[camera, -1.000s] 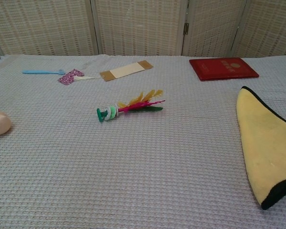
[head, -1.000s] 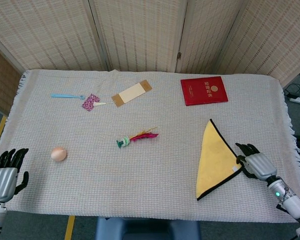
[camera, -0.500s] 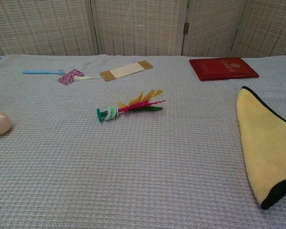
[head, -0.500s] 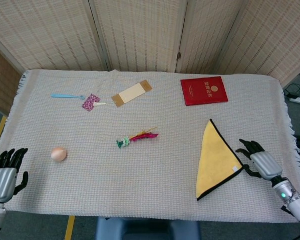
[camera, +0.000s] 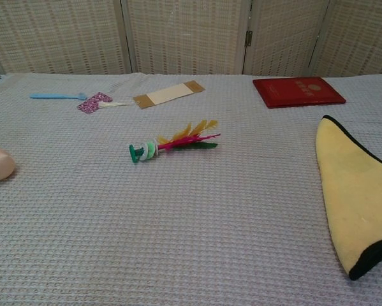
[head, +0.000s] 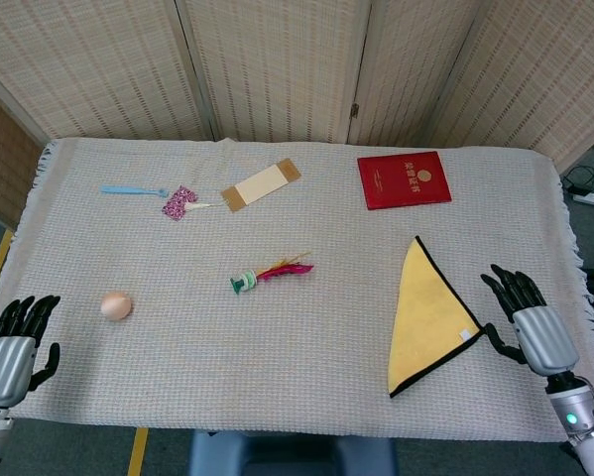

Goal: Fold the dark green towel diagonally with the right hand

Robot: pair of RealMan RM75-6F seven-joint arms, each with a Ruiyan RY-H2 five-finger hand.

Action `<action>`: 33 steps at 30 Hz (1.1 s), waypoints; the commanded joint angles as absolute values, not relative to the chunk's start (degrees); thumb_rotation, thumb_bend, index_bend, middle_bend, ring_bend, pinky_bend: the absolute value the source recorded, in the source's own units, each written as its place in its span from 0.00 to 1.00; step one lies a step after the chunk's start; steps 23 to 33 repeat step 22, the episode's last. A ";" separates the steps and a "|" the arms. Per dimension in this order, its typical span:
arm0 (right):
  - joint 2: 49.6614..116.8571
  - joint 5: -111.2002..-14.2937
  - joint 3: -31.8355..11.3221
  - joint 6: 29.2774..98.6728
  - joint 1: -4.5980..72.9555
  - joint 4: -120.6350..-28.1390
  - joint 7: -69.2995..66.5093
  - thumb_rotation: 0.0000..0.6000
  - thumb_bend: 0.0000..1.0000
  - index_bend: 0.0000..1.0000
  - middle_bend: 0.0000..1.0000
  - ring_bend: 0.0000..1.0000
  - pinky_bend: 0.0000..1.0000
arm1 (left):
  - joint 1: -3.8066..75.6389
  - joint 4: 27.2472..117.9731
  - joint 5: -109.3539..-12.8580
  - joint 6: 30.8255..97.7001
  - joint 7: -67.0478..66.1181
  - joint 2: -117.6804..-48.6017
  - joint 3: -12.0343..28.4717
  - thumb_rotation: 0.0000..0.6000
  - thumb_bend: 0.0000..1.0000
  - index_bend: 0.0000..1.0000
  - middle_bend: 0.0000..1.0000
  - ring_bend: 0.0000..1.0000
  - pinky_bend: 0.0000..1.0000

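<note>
The towel (head: 425,319) lies folded into a triangle on the right of the table, its yellow face up with a dark edge; the chest view shows the towel (camera: 356,197) at its right border. My right hand (head: 533,325) hovers just right of the towel's right corner, fingers spread, holding nothing and apart from the cloth. My left hand (head: 11,349) is at the table's front left corner, fingers apart and empty. Neither hand appears in the chest view.
A red booklet (head: 404,179) lies behind the towel. A feathered shuttlecock (head: 270,273) sits mid-table, an egg (head: 116,305) at the left. A cardboard strip (head: 261,184), a pink patterned scrap (head: 179,202) and a blue spoon (head: 134,190) lie at the back left.
My right hand has drawn back to the right, off the towel's right corner, and its fingers have spread. The towel lies still in its triangle. The left hand has barely moved.
</note>
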State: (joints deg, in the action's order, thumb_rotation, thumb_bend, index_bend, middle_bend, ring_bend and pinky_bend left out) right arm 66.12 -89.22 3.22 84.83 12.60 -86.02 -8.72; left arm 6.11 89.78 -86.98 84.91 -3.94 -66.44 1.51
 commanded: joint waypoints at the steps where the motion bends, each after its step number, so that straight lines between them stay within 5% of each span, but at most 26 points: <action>1: 62.11 -88.20 3.51 87.45 8.73 -95.72 1.21 1.00 0.55 0.06 0.00 0.00 0.00 | 5.87 90.13 -87.28 85.27 -3.79 -66.13 1.33 1.00 0.64 0.04 0.13 0.03 0.00; 33: 61.41 -92.18 4.03 82.90 8.84 -96.12 -1.25 1.00 0.55 0.05 0.00 0.00 0.00 | 5.37 90.61 -88.63 85.61 -6.20 -66.99 0.19 1.00 0.64 0.04 0.13 0.03 0.00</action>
